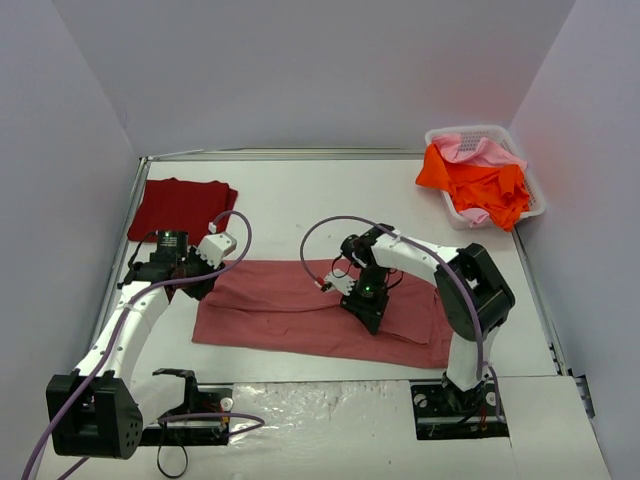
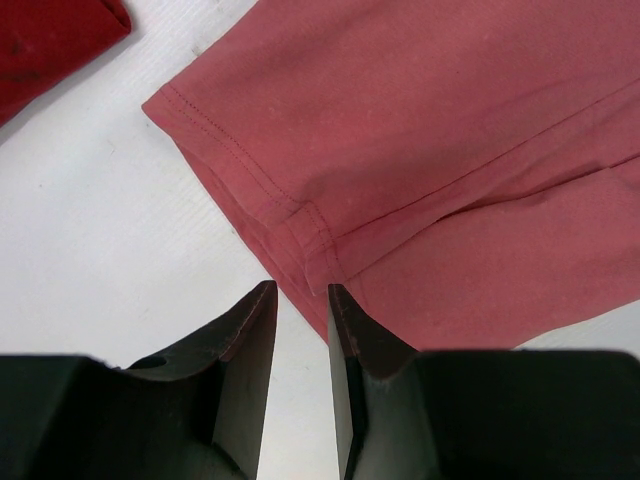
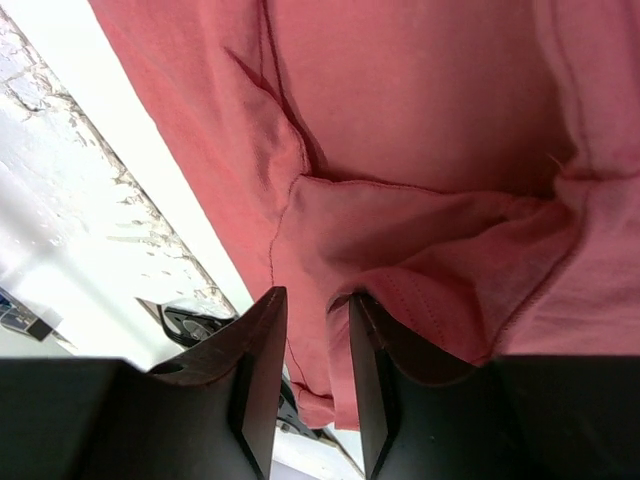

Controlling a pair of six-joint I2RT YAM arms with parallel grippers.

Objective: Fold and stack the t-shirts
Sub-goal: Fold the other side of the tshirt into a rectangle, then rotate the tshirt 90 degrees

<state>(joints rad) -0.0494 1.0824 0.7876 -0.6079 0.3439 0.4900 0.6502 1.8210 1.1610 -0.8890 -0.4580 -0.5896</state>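
Observation:
The muted rose-red t-shirt point(image 1: 290, 312) lies spread flat mid-table, partly folded lengthwise. My left gripper point(image 1: 200, 282) hovers at its left edge. In the left wrist view the jaws point(image 2: 300, 287) stand a little apart with only bare table between them, just short of the shirt's hemmed corner point(image 2: 310, 225). My right gripper point(image 1: 367, 303) is over the shirt's middle. Its jaws point(image 3: 315, 293) are open, and a fold of the rose cloth point(image 3: 420, 230) bulges against the right finger. The dark crimson shirt point(image 1: 180, 207) lies folded at the back left, and its corner shows in the left wrist view point(image 2: 50, 40).
A white lattice basket point(image 1: 500, 132) at the back right holds a bright orange shirt point(image 1: 488, 187) and a light pink one point(image 1: 478, 151). A foil-like strip point(image 1: 320, 400) covers the table's near edge between the arm bases. Grey walls enclose the table.

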